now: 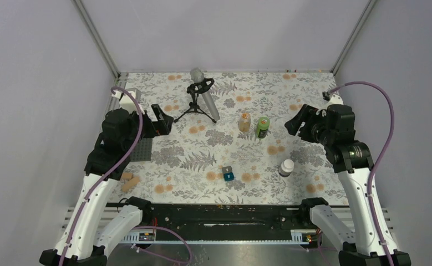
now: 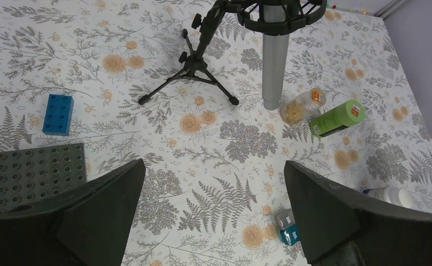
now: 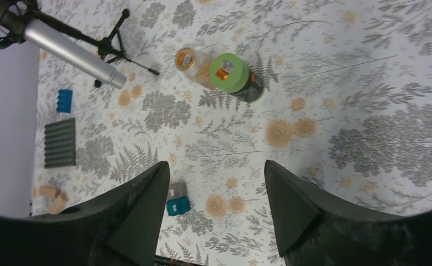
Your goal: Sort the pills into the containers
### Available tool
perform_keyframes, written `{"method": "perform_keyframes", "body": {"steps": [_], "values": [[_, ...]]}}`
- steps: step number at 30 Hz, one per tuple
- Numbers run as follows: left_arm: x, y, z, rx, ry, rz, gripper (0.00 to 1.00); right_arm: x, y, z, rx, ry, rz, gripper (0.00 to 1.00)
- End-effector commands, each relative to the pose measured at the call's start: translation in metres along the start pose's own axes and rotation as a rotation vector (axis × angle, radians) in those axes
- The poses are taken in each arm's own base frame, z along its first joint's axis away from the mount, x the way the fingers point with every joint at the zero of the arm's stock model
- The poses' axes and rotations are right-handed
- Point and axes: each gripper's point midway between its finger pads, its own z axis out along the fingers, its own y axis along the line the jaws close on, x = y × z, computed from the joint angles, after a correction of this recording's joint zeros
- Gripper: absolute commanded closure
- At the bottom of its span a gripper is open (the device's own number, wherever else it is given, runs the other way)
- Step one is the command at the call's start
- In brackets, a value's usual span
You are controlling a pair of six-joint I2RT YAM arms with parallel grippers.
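Both arms up off the table, nothing grabbed yet

Top view: left gripper (image 1: 161, 119) and right gripper (image 1: 293, 123) hang over the floral table (image 1: 313, 94). The amber bottle (image 1: 244, 121) and green bottle (image 1: 263, 127) sit just beside each other mid-table, the white bottle (image 1: 286, 167) is nearer the right arm, and the little teal box (image 1: 228, 173) is toward the front. Left wrist: fingers (image 2: 108, 205) spread wide, totally empty, mic stand (image 2: 194, 66) ahead. Right wrist: fingers (image 3: 141, 210) parted with a narrower gap, also empty, amber and green bottles beyond.
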Motion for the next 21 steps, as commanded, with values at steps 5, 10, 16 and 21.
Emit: {"method": "perform_keyframes", "body": {"steps": [5, 10, 16, 21], "values": [[-0.013, -0.031, -0.007, 0.172, -0.065, -0.010, 0.01, 0.017, 0.032, 0.018, -0.188, 0.079, 0.000, 0.23], [-0.016, -0.036, -0.006, 0.203, -0.084, -0.001, 0.01, 0.037, 0.041, 0.029, -0.198, 0.122, -0.028, 0.19], [-0.016, -0.033, -0.003, 0.195, -0.132, -0.053, 0.01, 0.070, 0.060, 0.044, -0.193, 0.186, -0.096, 0.19], [0.001, -0.039, -0.005, 0.255, -0.093, -0.041, 0.01, 0.099, 0.070, 0.056, -0.140, 0.219, -0.164, 0.20]]}}
